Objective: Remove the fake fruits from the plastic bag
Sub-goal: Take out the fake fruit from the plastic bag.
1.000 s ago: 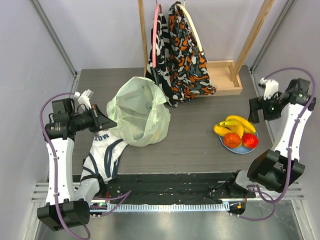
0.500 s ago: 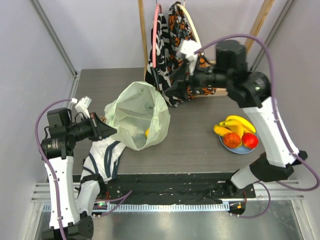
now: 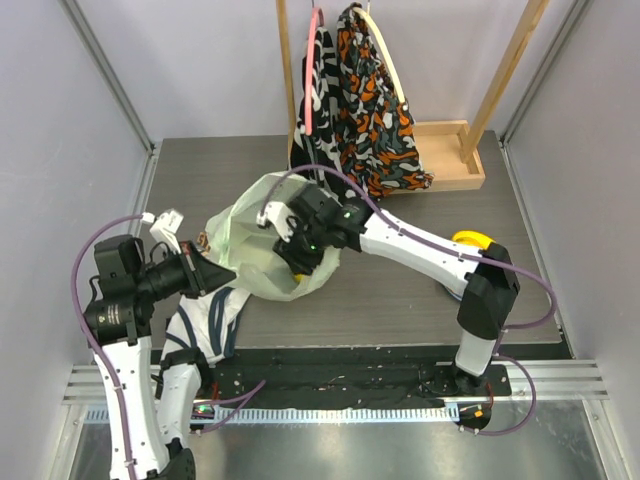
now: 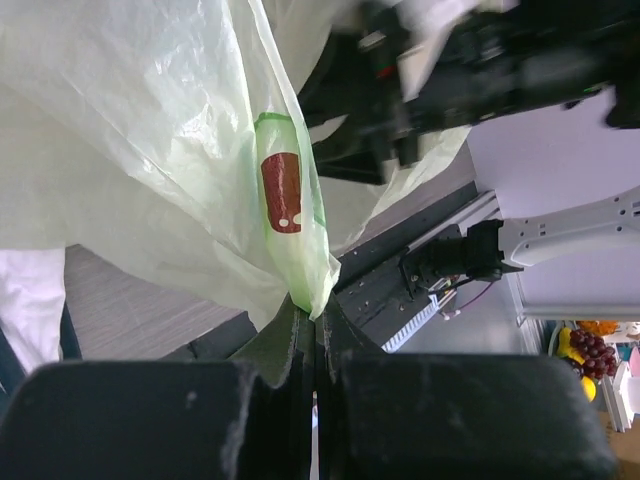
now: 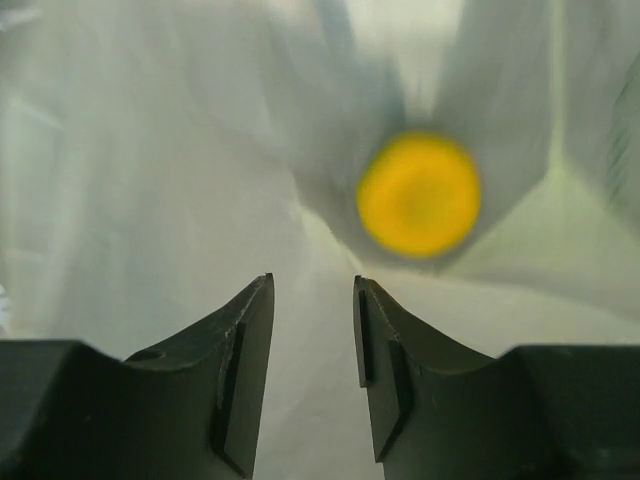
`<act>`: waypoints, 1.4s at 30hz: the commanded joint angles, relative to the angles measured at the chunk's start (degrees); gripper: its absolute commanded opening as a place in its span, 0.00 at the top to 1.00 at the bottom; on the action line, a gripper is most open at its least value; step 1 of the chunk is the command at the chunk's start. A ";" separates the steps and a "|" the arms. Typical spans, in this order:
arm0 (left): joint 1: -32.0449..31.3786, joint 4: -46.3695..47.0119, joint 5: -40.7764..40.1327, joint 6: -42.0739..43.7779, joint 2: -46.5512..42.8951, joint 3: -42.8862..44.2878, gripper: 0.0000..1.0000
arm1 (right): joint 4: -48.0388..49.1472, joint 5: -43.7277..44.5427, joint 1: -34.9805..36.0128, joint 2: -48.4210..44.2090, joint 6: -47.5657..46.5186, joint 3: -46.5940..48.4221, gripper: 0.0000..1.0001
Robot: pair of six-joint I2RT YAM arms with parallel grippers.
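The plastic bag [image 3: 250, 225] lies open-mouthed left of the table's middle, pale green and crinkly. My left gripper [image 3: 222, 272] is shut on its near-left edge, and the left wrist view shows the film [image 4: 150, 150] pinched between the jaws of this gripper [image 4: 312, 305]. My right gripper [image 3: 293, 260] reaches into the bag's mouth. In the right wrist view this gripper [image 5: 312, 285] stands partly open with nothing between its fingers. A round yellow fake fruit [image 5: 418, 195] lies just beyond the right fingertip. Another fake fruit, a yellow banana [image 3: 470, 238], peeks out behind the right arm.
A white garment with navy stripes [image 3: 205, 320] lies under the left arm at the near edge. Patterned cloths [image 3: 365, 110] hang from a wooden rack [image 3: 450, 155] at the back. The right arm [image 3: 420, 250] spans the table from the right.
My right arm swung from the right side, past the rack, down into the bag's mouth, and its jaws narrowed. The left gripper kept its hold on the bag's edge and drew slightly nearer.
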 commanded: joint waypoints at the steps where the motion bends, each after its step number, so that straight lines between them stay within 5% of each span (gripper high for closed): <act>1: 0.43 1.16 1.28 -1.17 -1.04 -1.34 1.00 | -1.64 6.91 1.07 -6.14 1.61 -11.40 0.55; 8: 0.52 1.52 1.28 -2.84 -1.65 -4.33 1.00 | 1.50 9.44 2.48 -10.72 3.19 -15.48 0.55; 16: 0.43 -8.32 3.91 1.98 -1.83 -6.97 1.00 | 6.26 23.75 2.39 -6.77 9.86 -13.46 0.16; 22: -0.27 -18.08 6.38 8.32 -2.26 -1.79 1.00 | 6.70 25.36 1.69 -4.31 12.86 -15.82 0.12; 29: -0.01 -16.16 7.87 7.27 -4.73 -4.60 1.00 | 7.66 24.83 0.46 -0.18 15.67 -15.75 0.09; 38: -0.01 -15.89 8.32 7.18 -5.61 -5.12 1.00 | 8.63 25.19 -4.64 10.10 14.80 -11.70 0.09; 39: -0.01 -15.80 8.23 7.18 -5.78 -5.21 1.00 | 8.81 24.92 -5.08 10.46 14.36 -11.26 0.12; 42: -0.01 -15.10 8.31 6.57 -6.05 -5.65 1.00 | 8.81 21.93 -6.57 10.99 11.55 -9.59 0.41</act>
